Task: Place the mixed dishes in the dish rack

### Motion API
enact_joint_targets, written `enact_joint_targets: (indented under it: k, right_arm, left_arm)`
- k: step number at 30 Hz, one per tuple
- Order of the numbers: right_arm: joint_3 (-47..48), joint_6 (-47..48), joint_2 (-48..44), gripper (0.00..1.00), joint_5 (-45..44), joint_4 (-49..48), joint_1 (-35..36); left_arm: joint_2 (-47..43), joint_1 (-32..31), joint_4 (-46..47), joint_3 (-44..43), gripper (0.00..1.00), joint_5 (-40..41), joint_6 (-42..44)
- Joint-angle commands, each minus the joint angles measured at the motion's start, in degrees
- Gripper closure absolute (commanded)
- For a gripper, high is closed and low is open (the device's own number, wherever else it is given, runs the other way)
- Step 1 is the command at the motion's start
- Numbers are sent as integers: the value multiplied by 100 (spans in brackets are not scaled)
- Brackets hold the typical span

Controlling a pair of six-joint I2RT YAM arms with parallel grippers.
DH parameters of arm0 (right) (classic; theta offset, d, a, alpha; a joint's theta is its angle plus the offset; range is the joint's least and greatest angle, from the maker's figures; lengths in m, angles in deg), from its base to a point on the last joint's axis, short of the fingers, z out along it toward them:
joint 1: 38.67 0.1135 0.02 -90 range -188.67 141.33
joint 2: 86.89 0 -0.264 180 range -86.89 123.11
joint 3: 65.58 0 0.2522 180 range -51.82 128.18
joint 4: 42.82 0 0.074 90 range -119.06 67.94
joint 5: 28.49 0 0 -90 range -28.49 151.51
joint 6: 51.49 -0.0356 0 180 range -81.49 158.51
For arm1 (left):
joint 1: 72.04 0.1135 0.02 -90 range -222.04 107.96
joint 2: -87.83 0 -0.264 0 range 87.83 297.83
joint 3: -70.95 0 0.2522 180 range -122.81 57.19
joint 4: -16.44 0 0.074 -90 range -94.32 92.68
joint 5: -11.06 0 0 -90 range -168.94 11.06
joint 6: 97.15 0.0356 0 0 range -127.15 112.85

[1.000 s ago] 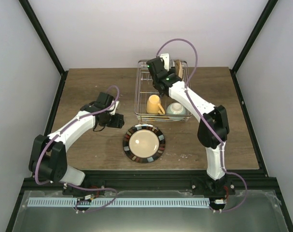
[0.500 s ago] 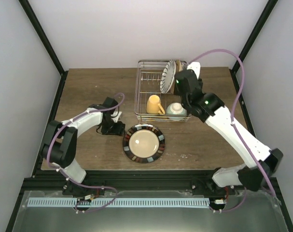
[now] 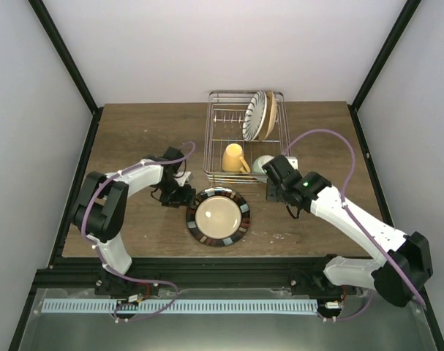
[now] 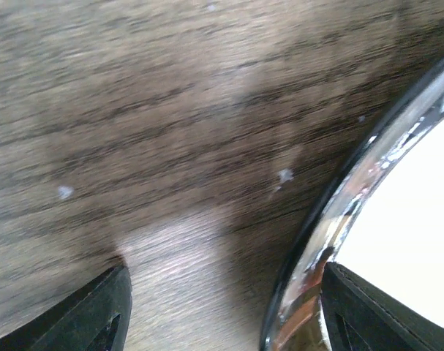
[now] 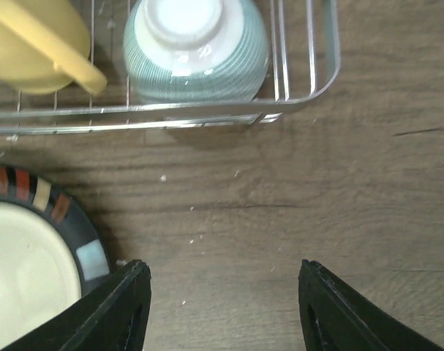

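The glossy, round dark-rimmed plate point(image 3: 219, 217) lay flat on the woodgrain desk point(image 3: 134, 131) near its front edge. The left end effector point(image 3: 182, 194) straddled its left rim, spread wide. The right end effector point(image 5: 225, 307) gaped empty beside the silver wire dish rack point(image 5: 207, 111).

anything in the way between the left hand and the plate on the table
Nothing visible does. The open left hand sits right at the left rim of the plate, and only bare table shows beside that rim.
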Motion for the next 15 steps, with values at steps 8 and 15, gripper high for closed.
enact_joint_targets:
  k: [8, 15]
  right_arm:
    - [-1115, 137, 47, 43, 1957, -1663, 61]
    - [-1331, 233, 413, 43, 2470, -2170, 60]
  left_arm:
    - [649, -330, 84, -145, 33, -272, 147]
    - [798, -502, 138, -54, 64, -634, 224]
